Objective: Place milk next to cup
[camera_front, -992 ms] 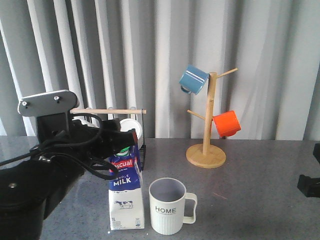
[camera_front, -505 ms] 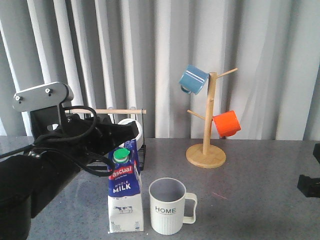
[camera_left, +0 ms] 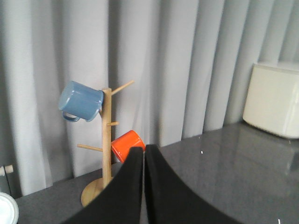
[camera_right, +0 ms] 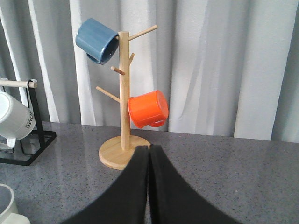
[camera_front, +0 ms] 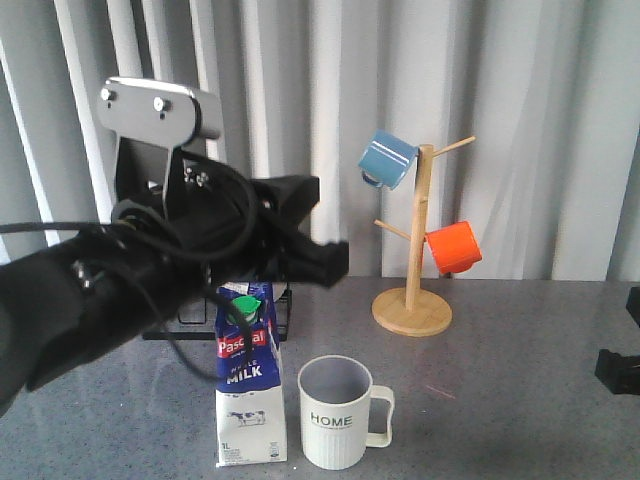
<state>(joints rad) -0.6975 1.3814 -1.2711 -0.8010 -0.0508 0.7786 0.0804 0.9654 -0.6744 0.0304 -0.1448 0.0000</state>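
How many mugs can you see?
4. A blue mug and an orange mug hang on the wooden tree. The HOME mug stands beside the milk. A white mug hangs on the black rack; the arm may hide more there.

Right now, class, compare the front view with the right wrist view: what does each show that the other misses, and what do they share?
Only the front view shows the milk standing upright beside the HOME cup, and the left arm raised above the carton, clear of it. Only the right wrist view shows the right gripper with its fingers pressed together, holding nothing, and a white mug hanging on a black rack. Both show the wooden mug tree carrying a blue mug and an orange mug, in front of the grey curtain.
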